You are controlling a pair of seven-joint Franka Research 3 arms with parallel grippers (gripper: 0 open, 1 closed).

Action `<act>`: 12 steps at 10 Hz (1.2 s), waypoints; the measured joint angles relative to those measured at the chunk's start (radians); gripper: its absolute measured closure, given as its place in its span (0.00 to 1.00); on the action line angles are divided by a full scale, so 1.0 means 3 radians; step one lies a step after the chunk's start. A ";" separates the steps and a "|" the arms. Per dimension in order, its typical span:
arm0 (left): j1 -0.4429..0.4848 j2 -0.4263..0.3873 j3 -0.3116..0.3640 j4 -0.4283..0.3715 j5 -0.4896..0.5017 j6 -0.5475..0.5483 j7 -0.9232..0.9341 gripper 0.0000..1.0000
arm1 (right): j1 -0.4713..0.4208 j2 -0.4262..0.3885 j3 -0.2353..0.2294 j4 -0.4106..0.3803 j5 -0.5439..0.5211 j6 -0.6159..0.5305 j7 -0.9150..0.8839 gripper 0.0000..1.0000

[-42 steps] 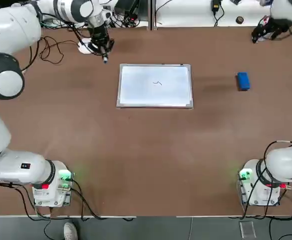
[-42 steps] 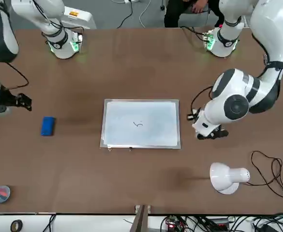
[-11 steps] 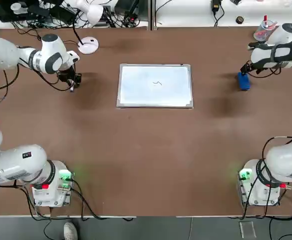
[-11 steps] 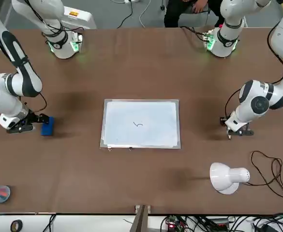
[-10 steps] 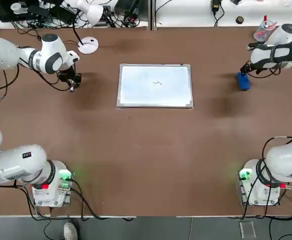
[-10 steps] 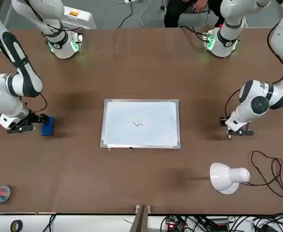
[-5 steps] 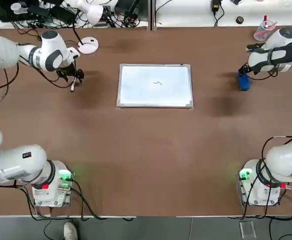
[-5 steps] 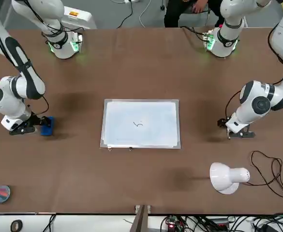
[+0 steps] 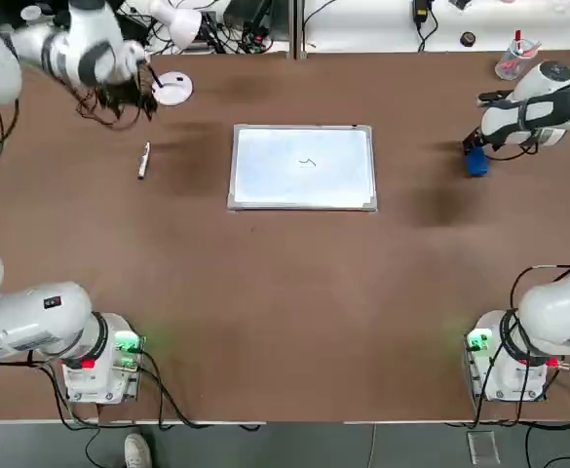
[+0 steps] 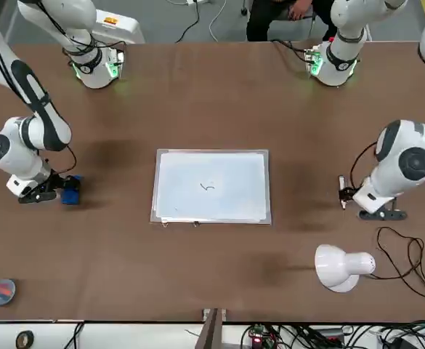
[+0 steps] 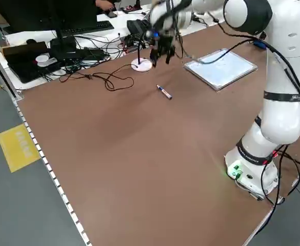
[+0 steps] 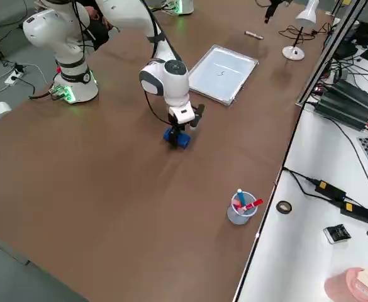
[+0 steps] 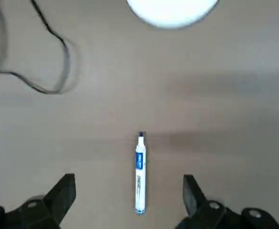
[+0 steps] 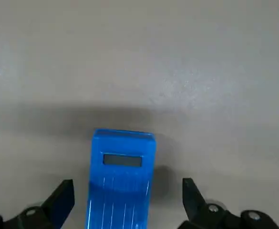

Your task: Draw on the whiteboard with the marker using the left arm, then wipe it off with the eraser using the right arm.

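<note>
The whiteboard [image 9: 304, 167] lies flat mid-table with a small dark squiggle on it. Left of it, the marker [image 9: 144, 160] rests alone on the brown table, also plain in the left wrist view as the marker [image 13: 139, 174]. My left gripper [image 13: 128, 192] hangs open above it, raised near the far left of the table [image 9: 129, 94]. The blue eraser [image 9: 475, 161] sits to the right of the board. My right gripper [image 14: 127, 200] is low over the eraser [image 14: 121, 179], open, with one finger on each side and a gap at both.
A white desk lamp stands on its round base [image 9: 172, 90] at the far left, with loose cables [image 10: 408, 258] beside it. A clear cup with red items [image 9: 512, 60] stands at the far right corner. Bare table lies in front of the board.
The left gripper opened, left the marker lying on the table, and rose away toward the far left. The right gripper shifted slightly and settled lower over the eraser.
</note>
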 joint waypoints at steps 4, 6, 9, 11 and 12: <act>0.0003 -0.0290 -0.0110 0.0650 -0.0022 -0.0580 0.0068 0.00 | 0.0001 0.0000 0.0000 -0.0003 0.0000 0.0058 0.0005 0.00; 0.0001 -0.0456 -0.0139 0.0832 -0.0212 -0.0823 0.0257 0.00 | 0.0002 0.0003 0.0000 -0.0005 0.0000 0.0091 0.0005 0.00; 0.0044 -0.0703 -0.0140 0.0992 -0.0529 -0.1103 0.0636 0.00 | 0.0002 0.0023 -0.0001 -0.0010 0.0000 0.0125 0.0006 0.00; 0.0141 -0.0862 -0.0139 0.1008 -0.0715 -0.1213 0.0821 0.00 | 0.0002 0.0036 -0.0002 -0.0011 0.0000 0.0130 0.0006 0.00; 0.0182 -0.0926 -0.0137 0.1009 -0.0797 -0.1292 0.0882 0.00 | 0.0002 0.0040 -0.0002 -0.0011 0.0000 0.0132 0.0007 0.00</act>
